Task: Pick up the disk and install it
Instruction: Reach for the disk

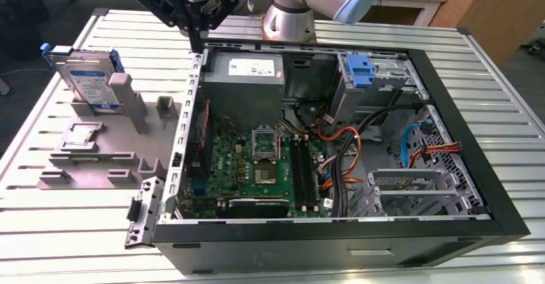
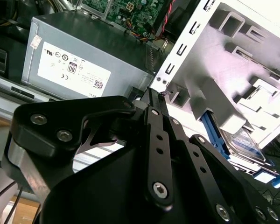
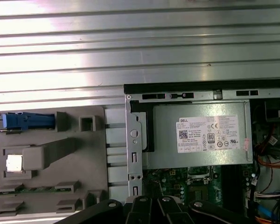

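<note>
While arm (image 1: pixel 317 3) hangs over case (image 1: pixel 341 231) wall | fingers (image 1: pixel 196 41) together | disk (image 1: pixel 89 80) apart

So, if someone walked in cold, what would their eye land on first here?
The open computer case with its green motherboard dominates the slatted table. At the exterior view's left, the disk stands upright in a grey holder beside the case. The gripper, shut and empty, hangs above the case's corner near the power supply.
</note>
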You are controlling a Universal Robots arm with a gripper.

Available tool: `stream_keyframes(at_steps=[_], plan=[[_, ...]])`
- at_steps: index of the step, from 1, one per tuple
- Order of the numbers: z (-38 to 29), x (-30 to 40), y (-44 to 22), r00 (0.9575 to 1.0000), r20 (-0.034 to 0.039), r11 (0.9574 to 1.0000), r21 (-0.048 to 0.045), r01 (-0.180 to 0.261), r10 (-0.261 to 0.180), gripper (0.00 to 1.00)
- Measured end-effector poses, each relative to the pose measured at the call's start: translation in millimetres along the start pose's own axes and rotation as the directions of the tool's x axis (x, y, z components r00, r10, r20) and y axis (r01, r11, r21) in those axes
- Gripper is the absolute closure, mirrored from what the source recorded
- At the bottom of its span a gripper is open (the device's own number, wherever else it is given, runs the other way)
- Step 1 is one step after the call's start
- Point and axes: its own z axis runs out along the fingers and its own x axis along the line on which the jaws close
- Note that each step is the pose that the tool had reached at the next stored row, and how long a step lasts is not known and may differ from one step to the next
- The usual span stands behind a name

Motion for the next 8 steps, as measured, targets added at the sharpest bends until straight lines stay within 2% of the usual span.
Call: stream_keyframes(at_steps=[8], plan=[[0.2,1.6,-0.1,1.0000,-0.0004,1.0000,0.0000,0.000,0.000,0.89]])
